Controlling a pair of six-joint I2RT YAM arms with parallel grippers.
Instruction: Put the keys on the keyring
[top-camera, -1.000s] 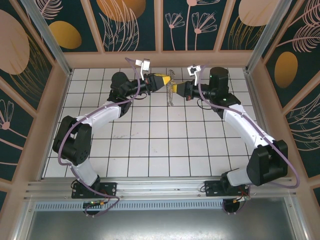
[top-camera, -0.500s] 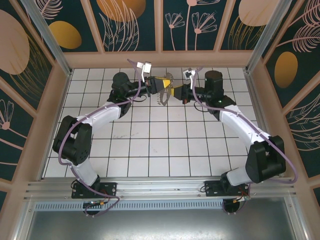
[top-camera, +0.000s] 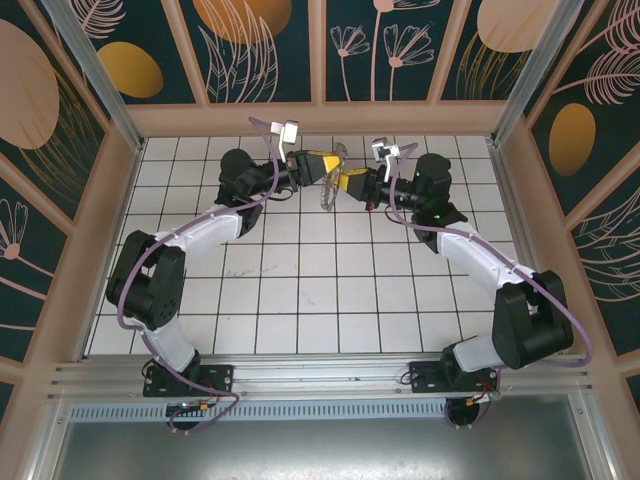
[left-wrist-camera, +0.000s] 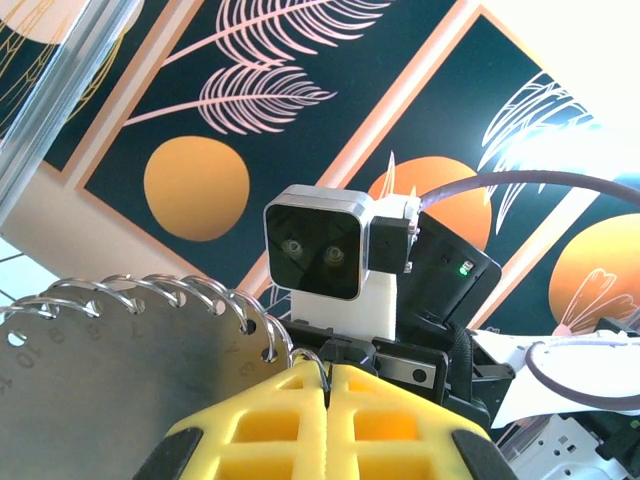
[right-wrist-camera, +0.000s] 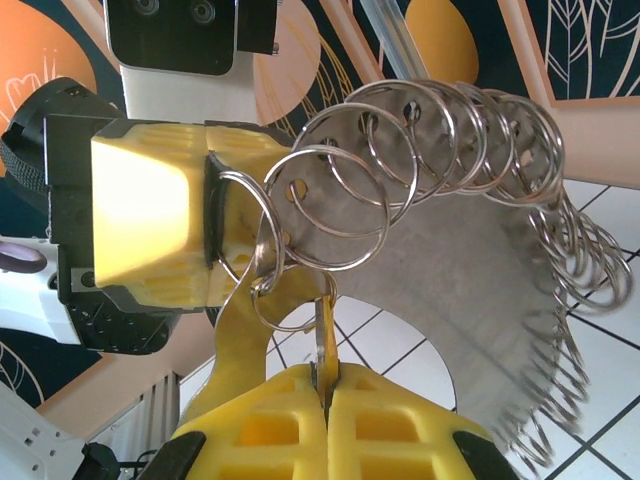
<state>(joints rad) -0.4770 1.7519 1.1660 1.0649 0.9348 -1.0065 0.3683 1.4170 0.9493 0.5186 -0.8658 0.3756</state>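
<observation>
right gripper (right-wrist-camera: 325, 378): fingers pressed together, pinching the brass key (right-wrist-camera: 325, 335) edge-on, with its tip pointing up toward the rings.
left gripper (left-wrist-camera: 325, 372): fingers pressed together on one wire loop (left-wrist-camera: 318, 358) at the edge of the keyring (right-wrist-camera: 440, 270).
keyring: held in the air between the two grippers, over the far rows of the tiled table (top-camera: 300, 290). It is a grey numbered disc fringed all round with silvery split rings (right-wrist-camera: 400, 130).
key vs ring: the tip sits just beside a small loop (right-wrist-camera: 283, 303) close to the left fingers. Threaded or only touching, cannot tell, because the wires overlap there.
step: threading the key onto a loop. Judged under way, key not seated.
next move: probably a fine push of the key's hole along the loop's wire, with the left side bracing that loop.
risk: the thin blade may slip in the pinch, or the tip may snag a neighbouring ring.
</observation>
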